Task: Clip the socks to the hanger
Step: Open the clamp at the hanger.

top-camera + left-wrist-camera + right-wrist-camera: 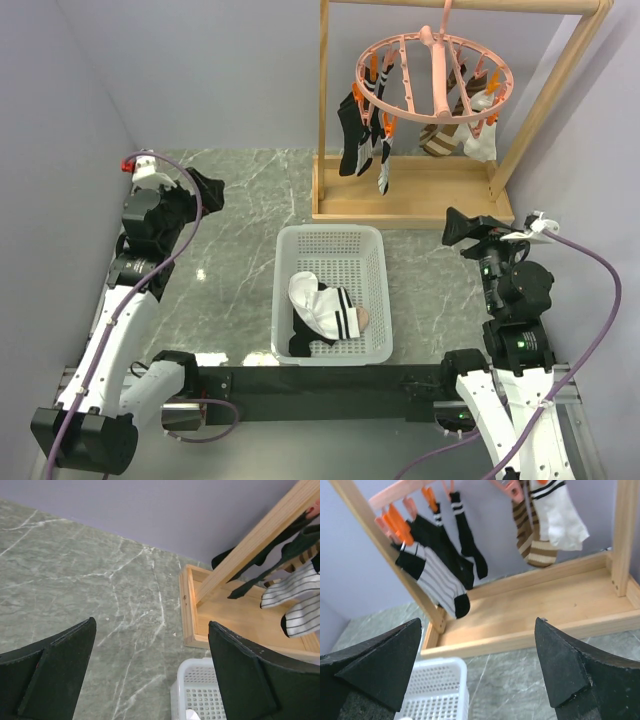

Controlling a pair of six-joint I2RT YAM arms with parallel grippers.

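Half-hidden black sock (298, 345) beneath white socks (318, 303) in basket (330, 232)

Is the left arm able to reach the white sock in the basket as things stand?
Probably yes: the left gripper is open and empty, the basket has no lid, and the white sock lies on top, uncovered.

Your left arm (125, 320) reaches forward from its base along the left side, its jaws spread wide with nothing between them. Your right arm (515, 300) stands folded on the right, jaws equally wide, empty, pointing inward.
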